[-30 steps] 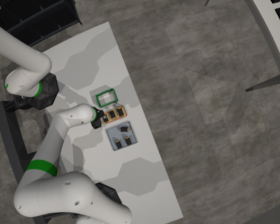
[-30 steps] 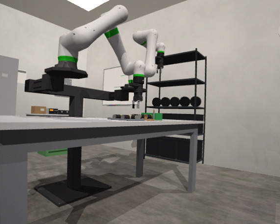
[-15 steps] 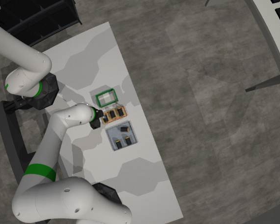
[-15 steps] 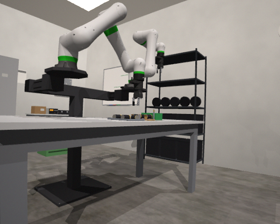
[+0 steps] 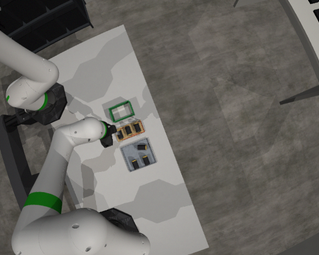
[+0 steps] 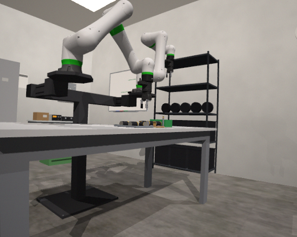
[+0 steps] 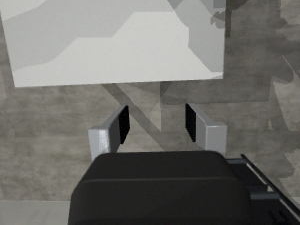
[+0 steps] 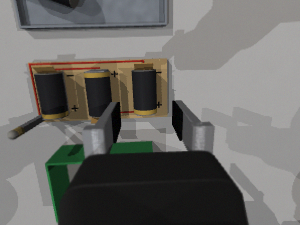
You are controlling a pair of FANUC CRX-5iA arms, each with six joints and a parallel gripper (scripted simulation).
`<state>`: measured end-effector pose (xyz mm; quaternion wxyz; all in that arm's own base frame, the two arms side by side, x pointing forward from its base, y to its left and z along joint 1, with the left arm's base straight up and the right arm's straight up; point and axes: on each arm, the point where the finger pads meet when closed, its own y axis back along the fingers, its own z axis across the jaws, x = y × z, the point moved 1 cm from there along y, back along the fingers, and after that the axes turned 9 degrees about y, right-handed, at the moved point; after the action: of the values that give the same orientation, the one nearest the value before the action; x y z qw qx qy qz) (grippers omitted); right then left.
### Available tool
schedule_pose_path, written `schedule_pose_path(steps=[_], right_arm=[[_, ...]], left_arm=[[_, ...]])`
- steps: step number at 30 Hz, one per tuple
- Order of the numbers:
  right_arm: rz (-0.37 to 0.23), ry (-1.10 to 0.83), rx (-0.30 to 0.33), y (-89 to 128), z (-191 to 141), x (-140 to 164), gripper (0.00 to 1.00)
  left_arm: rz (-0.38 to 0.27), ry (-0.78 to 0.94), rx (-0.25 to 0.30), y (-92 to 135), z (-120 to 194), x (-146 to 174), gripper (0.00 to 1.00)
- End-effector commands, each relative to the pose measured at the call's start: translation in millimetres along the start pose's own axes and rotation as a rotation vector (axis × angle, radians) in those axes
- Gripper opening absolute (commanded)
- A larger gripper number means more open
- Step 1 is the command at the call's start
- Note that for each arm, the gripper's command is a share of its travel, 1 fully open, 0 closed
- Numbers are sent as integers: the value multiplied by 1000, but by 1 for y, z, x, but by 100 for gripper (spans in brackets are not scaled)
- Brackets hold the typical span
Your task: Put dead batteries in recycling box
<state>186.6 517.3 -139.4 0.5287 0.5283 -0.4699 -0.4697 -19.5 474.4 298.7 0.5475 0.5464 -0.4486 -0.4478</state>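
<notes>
See three batteries [image 5: 141, 147] [image 6: 133, 123] in the tray [image 5: 130, 153] [image 6: 137, 127] [image 8: 100, 25], the right gripper [image 5: 118, 132] [image 6: 144, 106] [image 8: 146, 113] wide open above the table near the holder [image 5: 143, 131] [image 6: 155, 126] [image 8: 164, 89], three more batteries in that holder, the green box [image 5: 124, 117] [image 6: 168, 123] [image 8: 132, 147] upright beside it, and the left gripper [image 6: 169, 75] [image 7: 157, 116] wide open

The batteries [image 5: 128, 130] [image 8: 144, 91] are black with gold end bands.

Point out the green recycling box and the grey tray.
Green recycling box [image 5: 111, 115] [image 6: 168, 123] [image 8: 132, 147]: top, rim; exterior, side wall; right wrist, wall.
Grey tray [image 5: 132, 153] [image 6: 118, 126] [image 8: 125, 12]: top, bare floor; exterior, edge; right wrist, bare floor.
</notes>
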Motion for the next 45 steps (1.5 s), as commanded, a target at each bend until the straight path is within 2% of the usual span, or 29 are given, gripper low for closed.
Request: schedule_pose_path(steps=[1,25,27,30,32,45], right_arm=[[-2,0,1,1,0,-1,90],[-2,14,1,0,0,-1,90],[-2,14,1,-14,0,-1,90],[-2,14,1,-55,0,-1,90],[-2,14,1,-69,0,-1,90],[-2,14,1,-70,0,-1,90]], left_arm=[[-2,0,1,1,0,0,100],[-2,0,1,1,0,0,100],[-2,0,1,1,0,0,100],[-2,0,1,1,0,0,100],[-2,0,1,1,0,0,100],[-2,0,1,1,0,0,100]])
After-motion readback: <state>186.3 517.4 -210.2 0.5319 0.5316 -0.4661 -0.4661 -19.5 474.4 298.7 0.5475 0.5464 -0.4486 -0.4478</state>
